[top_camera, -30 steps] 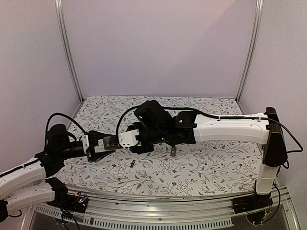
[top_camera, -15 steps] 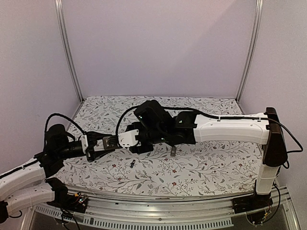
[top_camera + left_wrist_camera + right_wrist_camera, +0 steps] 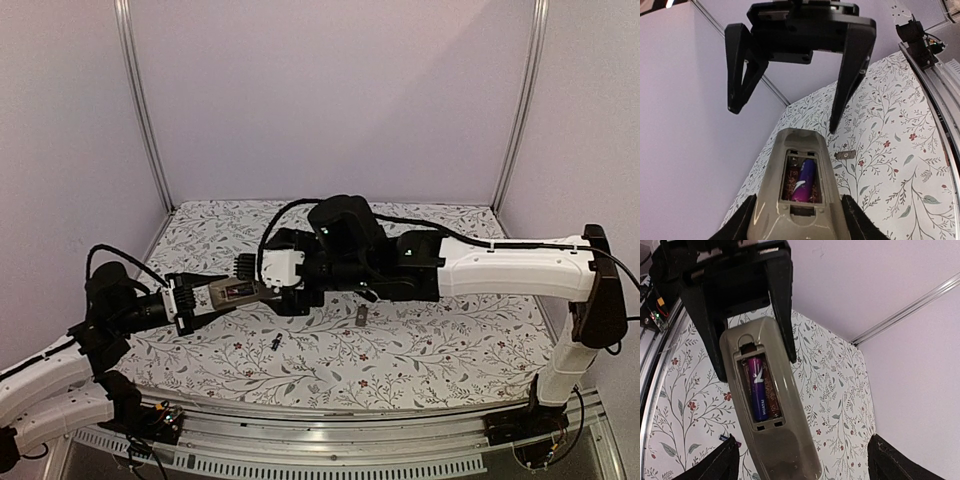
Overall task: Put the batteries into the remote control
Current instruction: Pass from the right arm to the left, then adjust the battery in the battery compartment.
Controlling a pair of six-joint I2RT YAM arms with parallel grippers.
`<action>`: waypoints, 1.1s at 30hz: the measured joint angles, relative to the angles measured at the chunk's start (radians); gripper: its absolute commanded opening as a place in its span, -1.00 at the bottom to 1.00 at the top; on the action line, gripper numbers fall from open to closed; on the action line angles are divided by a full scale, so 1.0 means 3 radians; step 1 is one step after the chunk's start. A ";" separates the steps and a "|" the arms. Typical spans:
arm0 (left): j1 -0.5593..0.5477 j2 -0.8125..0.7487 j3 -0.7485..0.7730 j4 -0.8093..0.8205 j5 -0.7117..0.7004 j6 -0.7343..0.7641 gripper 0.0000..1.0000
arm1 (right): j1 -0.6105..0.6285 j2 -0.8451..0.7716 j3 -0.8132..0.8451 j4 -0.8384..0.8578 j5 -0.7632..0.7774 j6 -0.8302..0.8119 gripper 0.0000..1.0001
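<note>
The remote control (image 3: 799, 200) (image 3: 771, 420) (image 3: 232, 292) hangs above the table, greyish back up, and my left gripper (image 3: 797, 226) (image 3: 746, 332) (image 3: 200, 297) is shut on its sides. Its open recess holds one purple battery (image 3: 804, 179) (image 3: 758, 388), with the slot beside it bare. My right gripper (image 3: 807, 462) (image 3: 785, 117) (image 3: 262, 283) is open, its fingers wide on either side of the remote's free end, touching nothing. A second battery (image 3: 275, 343) (image 3: 723, 438) lies on the floral cloth below.
A small grey flat piece (image 3: 360, 316) (image 3: 845, 154) lies on the floral tablecloth (image 3: 430, 340) near the middle. Purple walls with metal corner posts (image 3: 140, 110) enclose the back and sides. A metal rail (image 3: 330, 455) runs along the near edge.
My right gripper opened wide and drew back up and to the right off the remote. The left gripper keeps the remote, which now shows more fully.
</note>
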 measured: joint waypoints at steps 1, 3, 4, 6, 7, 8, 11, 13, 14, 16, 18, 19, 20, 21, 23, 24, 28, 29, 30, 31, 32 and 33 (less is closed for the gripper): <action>-0.0006 0.0011 -0.0004 0.0004 -0.0024 0.0022 -1.00 | 0.0000 -0.0070 -0.0020 0.0066 -0.0061 0.0064 0.71; -0.0024 0.0039 -0.0004 0.0027 -0.0092 0.0070 -1.00 | 0.0000 -0.0210 -0.0065 0.0182 -0.0192 0.0178 0.45; -0.0032 0.0051 -0.0004 0.0036 -0.0123 0.0079 -1.00 | 0.0000 -0.0276 -0.0086 0.0234 -0.0276 0.0229 0.19; -0.0057 0.0066 -0.0004 0.0060 -0.0214 0.0090 -1.00 | 0.0000 -0.0397 -0.0104 0.0303 -0.0453 0.0309 -0.14; -0.0080 0.0075 -0.0004 0.0080 -0.0268 0.0089 -1.00 | 0.0000 -0.0443 -0.0100 0.0340 -0.0532 0.0370 -0.14; -0.0108 0.0085 -0.0004 0.0094 -0.0328 0.0089 -1.00 | 0.0000 -0.0462 -0.0092 0.0354 -0.0577 0.0388 -0.13; -0.0212 0.0121 -0.0004 0.0132 -0.0483 0.0090 -1.00 | 0.0010 -0.0398 0.0060 0.0258 -0.0647 0.0465 -0.23; -0.0276 0.0140 -0.0003 0.0145 -0.0566 0.0090 -1.00 | 0.0015 -0.0240 0.0276 0.0116 -0.0636 0.0501 -0.37; -0.0304 0.0148 -0.0003 0.0151 -0.0605 0.0089 -1.00 | 0.0015 -0.0141 0.0387 0.0047 -0.0618 0.0523 -0.37; -0.0326 0.0159 -0.0001 0.0156 -0.0651 0.0084 -1.00 | 0.0015 0.0009 0.0511 -0.0067 -0.0570 0.0532 -0.38; -0.0331 0.0168 0.0005 0.0159 -0.0692 0.0078 -1.00 | 0.0015 0.0128 0.0537 -0.0192 -0.0504 0.0530 -0.38; -0.0331 0.0168 0.0005 0.0160 -0.0703 0.0078 -1.00 | 0.0015 0.0164 0.0534 -0.0247 -0.0478 0.0526 -0.38; -0.0333 0.0168 0.0006 0.0163 -0.0715 0.0078 -1.00 | 0.0015 0.0206 0.0526 -0.0314 -0.0454 0.0516 -0.38; -0.0334 0.0169 0.0006 0.0161 -0.0724 0.0079 -1.00 | 0.0015 0.0226 0.0518 -0.0355 -0.0437 0.0511 -0.37; -0.0338 0.0184 0.0010 0.0164 -0.0740 0.0081 -1.00 | 0.0017 0.0238 0.0486 -0.0431 -0.0399 0.0474 -0.31; -0.0342 0.0195 0.0015 0.0167 -0.0752 0.0083 -1.00 | 0.0017 0.0238 0.0483 -0.0462 -0.0388 0.0464 -0.27; -0.0374 0.0253 0.0024 0.0167 -0.0815 0.0107 -1.00 | 0.0024 0.0252 0.0488 -0.0484 -0.0317 0.0383 -0.15; -0.0384 0.0259 0.0024 0.0167 -0.0827 0.0113 -1.00 | 0.0028 0.0268 0.0493 -0.0487 -0.0304 0.0365 -0.14; -0.0397 0.0263 0.0024 0.0167 -0.0835 0.0126 -1.00 | 0.0031 0.0284 0.0495 -0.0488 -0.0296 0.0354 -0.14; -0.0407 0.0270 0.0024 0.0169 -0.0844 0.0132 -1.00 | 0.0034 0.0310 0.0501 -0.0496 -0.0287 0.0334 -0.14; -0.0412 0.0277 0.0025 0.0174 -0.0851 0.0135 -1.00 | 0.0037 0.0338 0.0506 -0.0501 -0.0281 0.0313 -0.16; -0.0417 0.0281 0.0025 0.0177 -0.0856 0.0135 -1.00 | 0.0039 0.0365 0.0507 -0.0501 -0.0278 0.0294 -0.16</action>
